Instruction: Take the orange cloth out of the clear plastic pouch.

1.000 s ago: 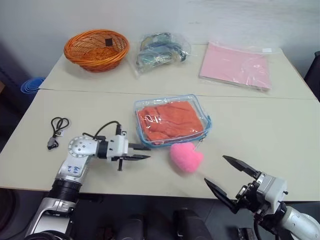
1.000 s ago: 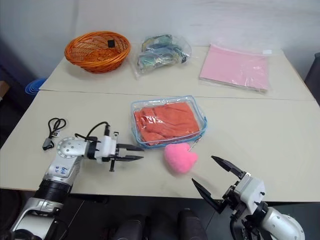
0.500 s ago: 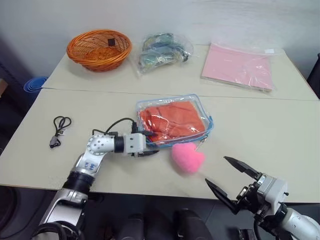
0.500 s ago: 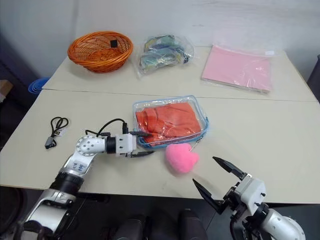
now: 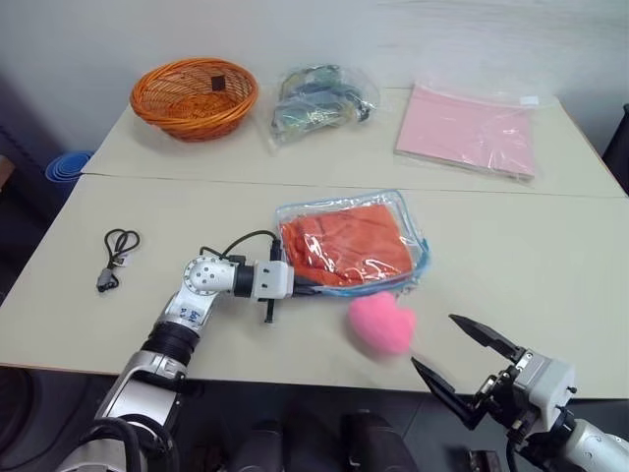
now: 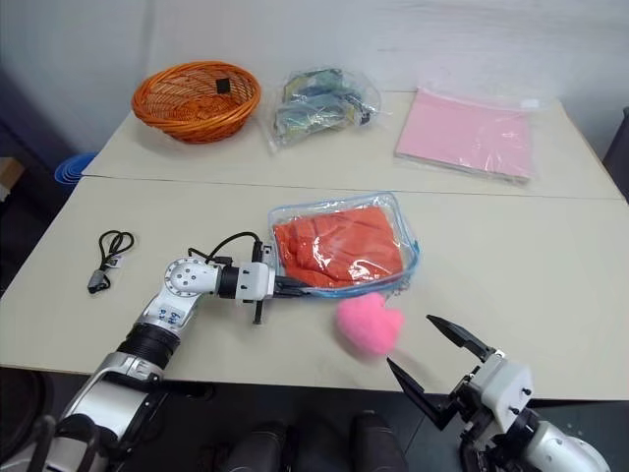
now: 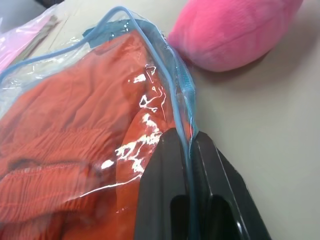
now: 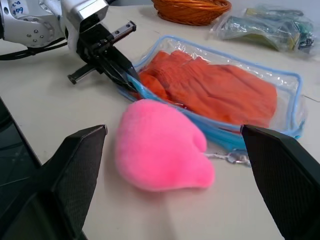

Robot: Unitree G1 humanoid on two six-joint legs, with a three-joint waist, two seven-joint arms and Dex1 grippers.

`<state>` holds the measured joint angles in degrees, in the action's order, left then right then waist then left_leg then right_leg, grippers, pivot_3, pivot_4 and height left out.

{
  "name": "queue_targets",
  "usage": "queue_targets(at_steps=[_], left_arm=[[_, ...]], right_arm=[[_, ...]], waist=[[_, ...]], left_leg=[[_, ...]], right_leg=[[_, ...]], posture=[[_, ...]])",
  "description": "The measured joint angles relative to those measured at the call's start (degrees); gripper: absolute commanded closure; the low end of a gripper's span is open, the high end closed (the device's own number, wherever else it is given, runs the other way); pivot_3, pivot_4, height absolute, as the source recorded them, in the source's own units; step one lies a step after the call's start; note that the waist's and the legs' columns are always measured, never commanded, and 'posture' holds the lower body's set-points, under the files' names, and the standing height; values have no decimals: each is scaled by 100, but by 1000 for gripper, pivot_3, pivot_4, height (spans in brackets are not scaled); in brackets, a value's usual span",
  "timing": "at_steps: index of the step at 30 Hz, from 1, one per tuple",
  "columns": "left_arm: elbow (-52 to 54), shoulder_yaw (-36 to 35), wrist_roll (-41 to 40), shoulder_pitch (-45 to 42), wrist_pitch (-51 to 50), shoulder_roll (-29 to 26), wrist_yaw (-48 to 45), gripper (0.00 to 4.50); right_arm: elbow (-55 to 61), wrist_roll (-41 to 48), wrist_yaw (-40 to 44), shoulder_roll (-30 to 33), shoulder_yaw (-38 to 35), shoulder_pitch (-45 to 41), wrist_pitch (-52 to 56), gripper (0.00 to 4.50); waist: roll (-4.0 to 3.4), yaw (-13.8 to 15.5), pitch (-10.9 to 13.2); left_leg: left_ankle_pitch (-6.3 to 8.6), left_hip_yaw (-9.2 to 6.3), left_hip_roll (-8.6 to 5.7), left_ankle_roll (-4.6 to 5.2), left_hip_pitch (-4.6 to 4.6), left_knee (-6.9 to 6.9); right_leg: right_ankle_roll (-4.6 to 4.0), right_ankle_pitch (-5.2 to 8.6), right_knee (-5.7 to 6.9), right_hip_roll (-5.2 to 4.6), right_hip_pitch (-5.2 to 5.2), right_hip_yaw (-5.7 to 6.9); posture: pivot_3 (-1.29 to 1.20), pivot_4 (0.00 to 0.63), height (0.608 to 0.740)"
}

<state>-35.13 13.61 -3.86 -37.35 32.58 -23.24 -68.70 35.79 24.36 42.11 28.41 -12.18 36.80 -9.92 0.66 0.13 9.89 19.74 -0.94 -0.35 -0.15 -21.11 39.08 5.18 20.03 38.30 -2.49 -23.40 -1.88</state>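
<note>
The clear plastic pouch (image 5: 420, 248) with light blue edging lies at mid-table. Inside it sits the folded orange cloth (image 5: 349, 244). My left gripper (image 5: 313, 288) reaches in from the left and is shut on the blue edge at the pouch's near left corner; the left wrist view shows both black fingers (image 7: 165, 190) pinching the edging (image 7: 172, 85) beside the cloth (image 7: 65, 130). The pink plush heart (image 5: 381, 323) rests just in front of the pouch. Near the table's front right edge my right gripper (image 5: 434, 341) hangs open and holds nothing, a short way from the heart (image 8: 160, 150).
Along the back stand an orange wicker basket (image 5: 194, 96), a wrinkly clear bag (image 5: 319, 100) with blue-green contents and a flat clear bag of pink sheets (image 5: 467, 130). A black cable (image 5: 116, 254) lies at the left. A seam runs across between the two tables.
My left gripper moved right to the pouch's near left corner and shut on its edge. The pouch and heart shifted slightly right. The right gripper stayed put.
</note>
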Motion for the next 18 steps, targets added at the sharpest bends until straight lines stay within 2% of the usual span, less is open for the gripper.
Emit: queue_targets(at_steps=[13,18], left_arm=[[-1298,-3,-13,-755,783,90,-492,4474],[-1515,-159,-505,-882,733,80,-1527,4474]], right_arm=[[0,12,168,-5,-181,223,-140,0],[-7,103,353,15,-308,362,-145,0]], waist=[[0,3,0],[0,-8,0]], left_leg=[[2,1,-2,6,0,2],[3,1,-1,6,0,2]], right_leg=[[0,0,0,3,0,0],[0,0,1,5,0,1]], posture=[[0,150,740],[0,150,740]])
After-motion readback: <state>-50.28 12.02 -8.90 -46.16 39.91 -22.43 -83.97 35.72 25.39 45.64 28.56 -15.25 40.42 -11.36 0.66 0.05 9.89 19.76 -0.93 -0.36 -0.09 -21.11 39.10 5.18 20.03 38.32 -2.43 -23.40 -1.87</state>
